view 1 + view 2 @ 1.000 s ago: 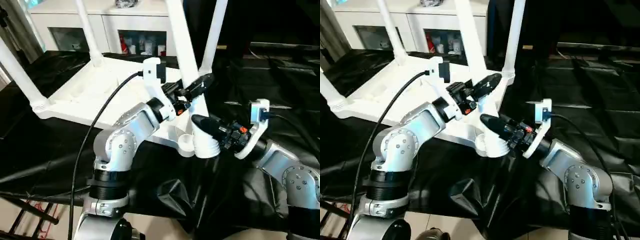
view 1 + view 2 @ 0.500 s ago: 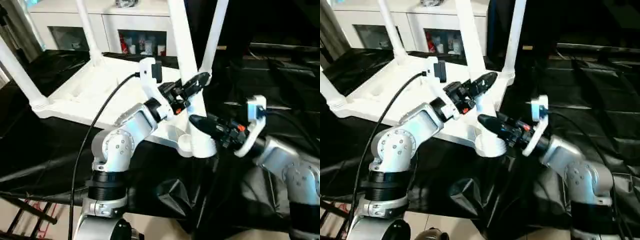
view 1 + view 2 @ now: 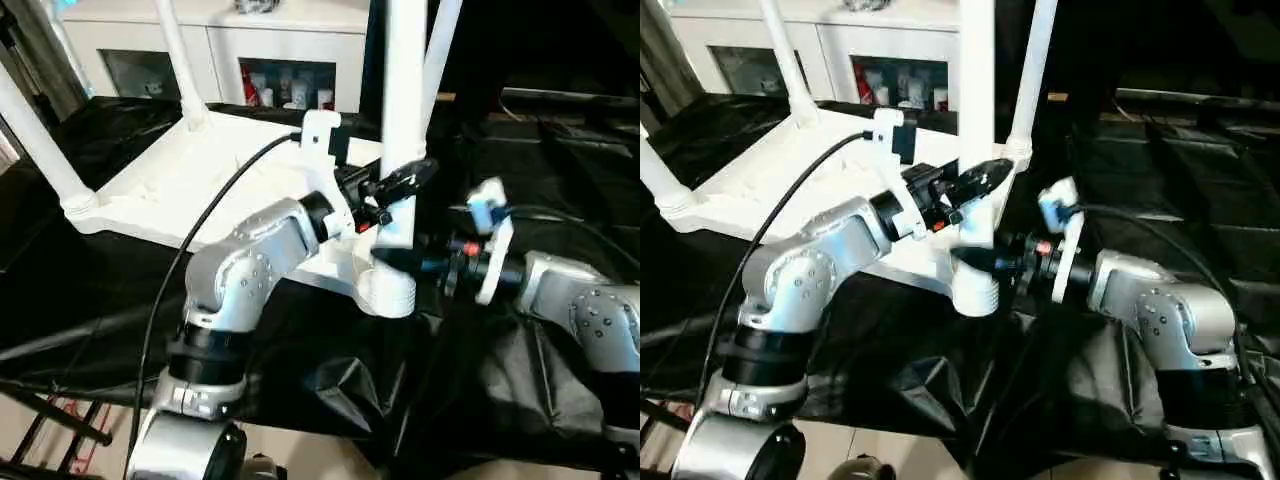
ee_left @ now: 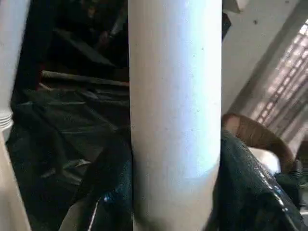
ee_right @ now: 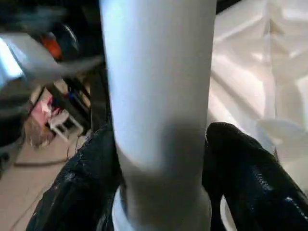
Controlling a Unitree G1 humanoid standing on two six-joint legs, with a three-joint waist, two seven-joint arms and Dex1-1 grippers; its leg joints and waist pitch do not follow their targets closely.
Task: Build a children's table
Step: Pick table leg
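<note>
This is looking like a robot test room. A black sheet (image 3: 90, 290) is covering the worktop. Behind the worktop, a white cabinet (image 3: 215, 45) with glass doors is holding small bottles (image 3: 285, 92).

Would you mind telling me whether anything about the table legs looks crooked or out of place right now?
One leg stands out. The near leg stands upright just beside its corner socket of the upturned tabletop, gripped by both grippers. The other legs splay slightly outward alike.

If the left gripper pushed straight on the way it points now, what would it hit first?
Nothing new: the left gripper is already shut on the near leg, with the white tube between its jaws. Past the leg lies black drape, though depth there is unclear.
</note>
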